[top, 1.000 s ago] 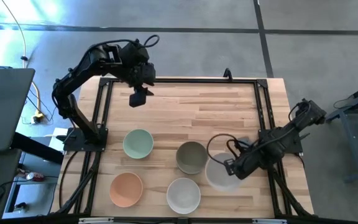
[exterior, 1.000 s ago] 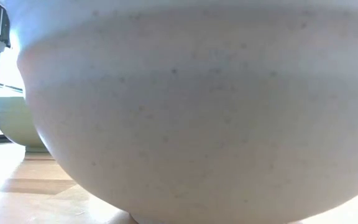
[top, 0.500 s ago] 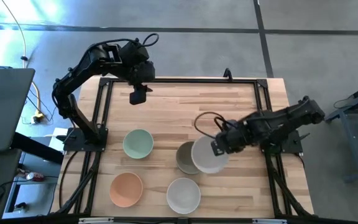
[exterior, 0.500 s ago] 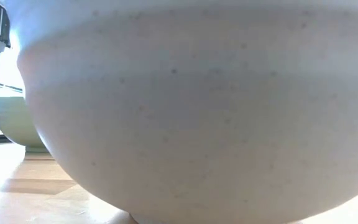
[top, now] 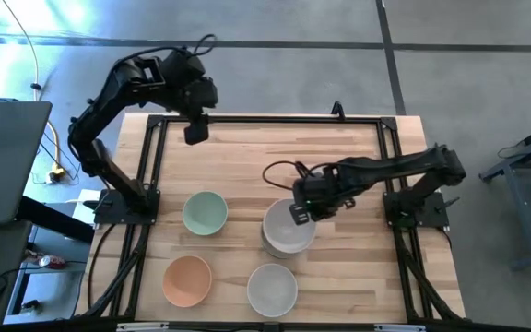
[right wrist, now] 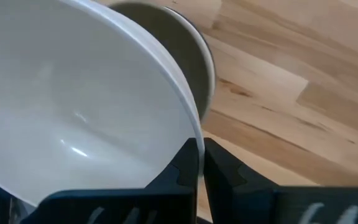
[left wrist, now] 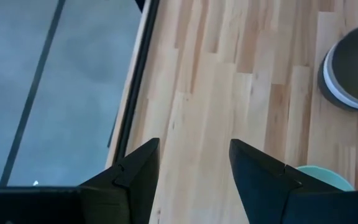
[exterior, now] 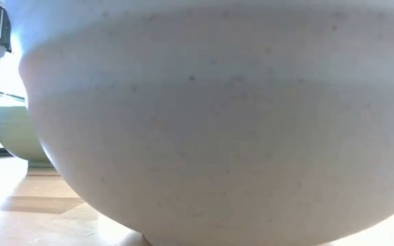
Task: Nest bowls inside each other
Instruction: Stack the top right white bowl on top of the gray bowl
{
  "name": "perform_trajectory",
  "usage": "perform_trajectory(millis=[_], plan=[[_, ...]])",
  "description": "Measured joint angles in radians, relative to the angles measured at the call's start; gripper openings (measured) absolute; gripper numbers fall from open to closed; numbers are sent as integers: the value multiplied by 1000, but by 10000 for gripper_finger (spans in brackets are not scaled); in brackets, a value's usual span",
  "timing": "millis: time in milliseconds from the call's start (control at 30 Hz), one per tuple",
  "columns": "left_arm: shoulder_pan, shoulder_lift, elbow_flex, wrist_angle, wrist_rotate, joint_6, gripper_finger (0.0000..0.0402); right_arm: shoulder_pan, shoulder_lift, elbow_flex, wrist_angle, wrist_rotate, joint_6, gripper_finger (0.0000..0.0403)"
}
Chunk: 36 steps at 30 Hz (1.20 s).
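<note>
My right gripper (top: 300, 211) is shut on a white bowl (top: 287, 231), held tilted right over the grey bowl (right wrist: 194, 56) at the table's middle. Whether the two bowls touch, I cannot tell. A mint green bowl (top: 205, 213) stands to their left, a peach-orange bowl (top: 187, 280) at the near left, and a second white bowl (top: 272, 289) at the near edge, each on its base. My left gripper (top: 194, 130) is open and empty, high over the far left of the table. No black bowl shows. My right gripper holds the white bowl by its rim (right wrist: 197, 138) on the side toward the table's right. One finger (right wrist: 185, 165) is inside the bowl and one (right wrist: 222, 171) outside. The fingers come from the right, slanting down. The bowl is tilted, over the grey bowl.
The black frame rails (top: 247, 121) run along the table's far, left and right sides. In the low view the near white bowl (exterior: 204, 123) fills almost the whole picture, with the mint green bowl (exterior: 12, 133) behind it at the left. Bare wood (top: 275, 157) lies across the far half.
My right gripper has lifted the white bowl from the near right of the table and carried it toward the left, over the grey bowl, which it now covers. My left gripper has drawn a little toward the table's far left corner.
</note>
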Motion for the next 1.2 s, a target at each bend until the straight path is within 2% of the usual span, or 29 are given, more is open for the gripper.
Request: perform_trajectory(millis=[333,700,1200], plan=[[46,-69,0,0,13,8,184,-36,43,0,25,-15,-50,0],[45,-76,0,0,16,8,184,-37,111,-1,48,-63,-62,0],[45,-76,0,0,39,8,184,-43,149,-1,-10,-97,-91,0]])
